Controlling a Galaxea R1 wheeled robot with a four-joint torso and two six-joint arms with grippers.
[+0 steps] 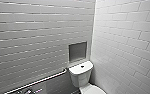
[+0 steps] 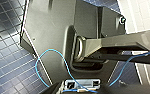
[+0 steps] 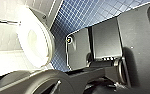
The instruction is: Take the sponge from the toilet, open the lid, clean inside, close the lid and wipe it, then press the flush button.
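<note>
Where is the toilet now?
In the head view the toilet stands low, right of centre, in the tiled corner, under a wall niche, beside a grab rail.

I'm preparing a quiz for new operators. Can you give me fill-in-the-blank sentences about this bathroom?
The toilet stands in a ___ between two tiled walls.
The dark button sits on top of its ___.
The grab bar is fixed to the wall on the picture's ___ side.
The floor tiles are ___.
Missing words: corner, tank, left, blue.
</note>
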